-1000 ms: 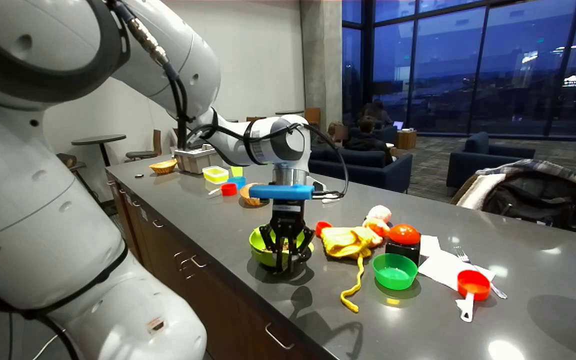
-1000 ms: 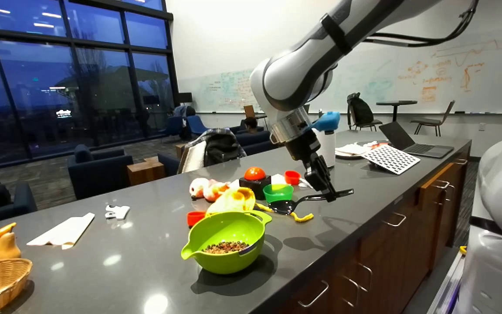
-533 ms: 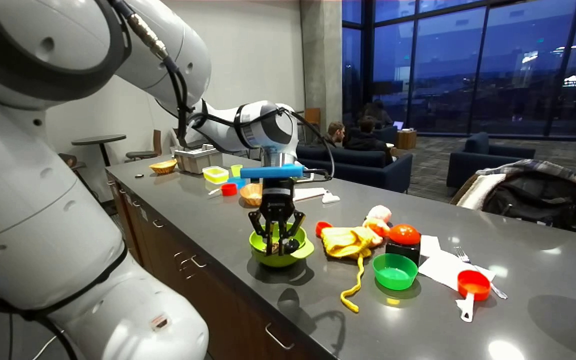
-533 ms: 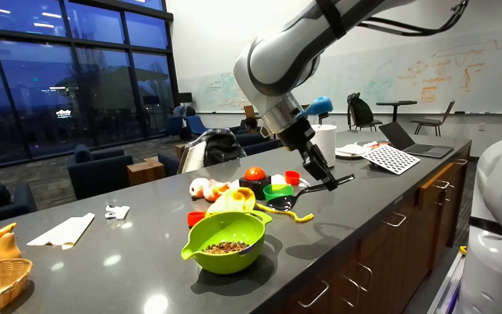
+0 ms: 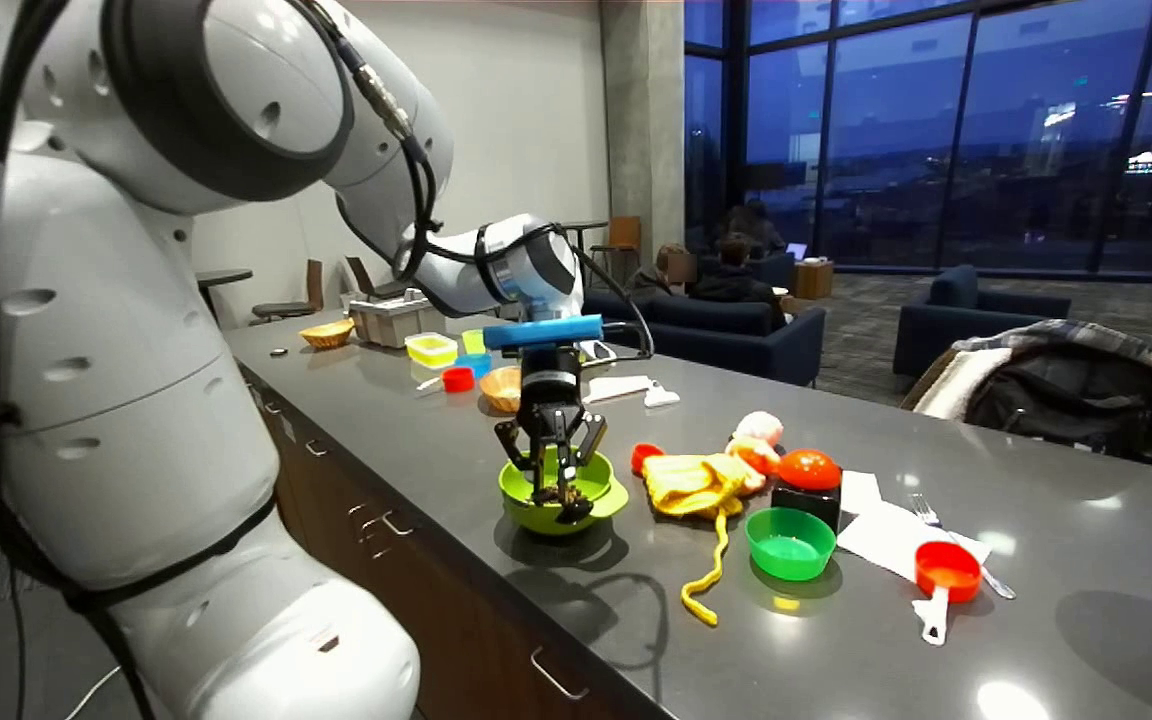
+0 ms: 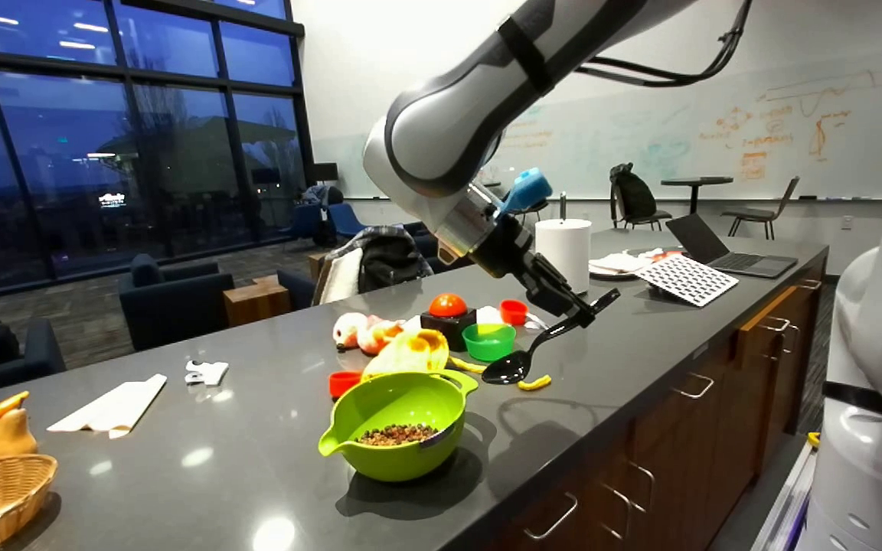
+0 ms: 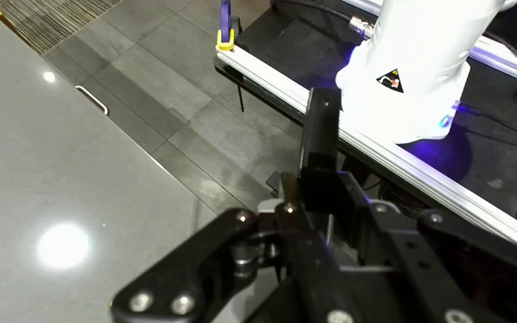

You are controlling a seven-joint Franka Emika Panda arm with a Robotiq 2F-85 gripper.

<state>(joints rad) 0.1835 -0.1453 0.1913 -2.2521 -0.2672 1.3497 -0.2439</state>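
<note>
My gripper is shut on the handle of a black spoon, above the grey counter. The spoon slants, its bowl end lower than its handle end; whether it carries anything I cannot tell. In the wrist view the dark handle runs up from between the fingers of the gripper. A lime-green bowl with brown and dark bits stands on the counter, apart from the spoon in that exterior view. Elsewhere the gripper overlaps the green bowl in the picture and hides part of it.
Near the bowl lie a yellow cloth with a cord, a green cup, an orange dome on a black box and a red measuring cup. A white roll stands farther along. The counter's edge borders the floor.
The gripper has risen and the arm has leaned over. The spoon has tilted further, its handle end going up; the green bowl has stayed in place.
</note>
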